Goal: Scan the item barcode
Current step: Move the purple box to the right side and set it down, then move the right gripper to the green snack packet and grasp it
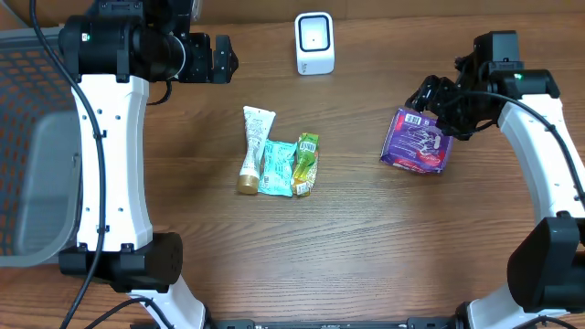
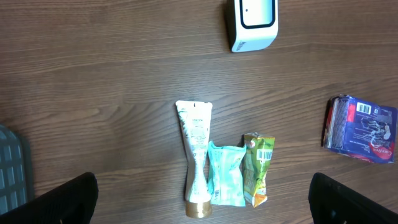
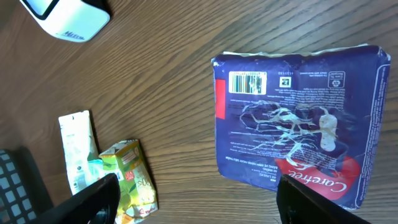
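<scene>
Right end effector (image 3: 198, 183): fingers spread wide and gripping nothing; in the overhead view it hovers at the upper right, over the top edge of the purple pack.
Left end effector (image 1: 222, 59): fully spread and empty, at the upper left of the overhead frame, well apart from every item.
Surface (image 1: 366, 238): brown wood grain, carrying all the items.
Grey mesh basket (image 1: 27, 137): at the left edge of the overhead frame.
Purple Carefree pack (image 1: 418, 142): lies flat on the surface at the right, printed face up, apart from the other items.
White scanner (image 1: 314, 43): upright at top centre, dark window facing up.
White tube (image 1: 253, 146): lies at centre, gold cap toward the bottom of the frame.
Teal sachet (image 1: 277, 167): just right of the tube, touching it.
Green packet (image 1: 306, 164): against the sachet's right side, a barcode showing on top.
Barcode (image 3: 247, 83): on the purple pack's upper left corner in the right wrist view, facing up.
</scene>
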Available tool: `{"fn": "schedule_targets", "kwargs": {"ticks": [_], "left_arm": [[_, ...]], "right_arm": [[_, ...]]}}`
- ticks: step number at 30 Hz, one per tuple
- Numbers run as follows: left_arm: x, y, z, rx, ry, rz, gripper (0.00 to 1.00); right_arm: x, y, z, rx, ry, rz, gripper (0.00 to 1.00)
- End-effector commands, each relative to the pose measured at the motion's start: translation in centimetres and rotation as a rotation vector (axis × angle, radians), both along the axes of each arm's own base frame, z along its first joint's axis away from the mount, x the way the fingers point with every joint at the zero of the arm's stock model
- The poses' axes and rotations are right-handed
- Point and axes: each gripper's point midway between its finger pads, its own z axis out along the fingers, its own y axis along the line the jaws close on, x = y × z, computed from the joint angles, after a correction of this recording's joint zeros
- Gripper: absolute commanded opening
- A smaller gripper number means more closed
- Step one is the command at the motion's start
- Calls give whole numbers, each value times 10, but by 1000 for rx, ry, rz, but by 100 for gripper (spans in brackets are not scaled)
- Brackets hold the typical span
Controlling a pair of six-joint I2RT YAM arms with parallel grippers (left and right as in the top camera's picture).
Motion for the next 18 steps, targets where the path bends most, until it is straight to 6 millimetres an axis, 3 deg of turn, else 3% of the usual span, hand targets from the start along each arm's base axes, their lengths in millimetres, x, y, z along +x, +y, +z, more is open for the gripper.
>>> {"fn": "schedule_targets", "kwargs": {"ticks": [1,5,8,10,15,18], "left_arm": [[-1,-3,7,-17,-16,6,100],[-1,-3,7,-17,-16,6,100],[-1,-3,7,-17,-16,6,100],[-1,-3,7,-17,-16,6,100],[-1,-3,7,-17,-16,6,100],[-1,-3,7,-17,-16,6,100]], "right_arm": [[-4,23,-8,43,22,44,80],[-14,71,-19,75,54,162,82],[-26,130,-28,149,31,379,89],[-34,155,-39,172,51,445,89],[-50,200,-65,254,112,539,92],[-55,209,-81,253,149,550,92]]}}
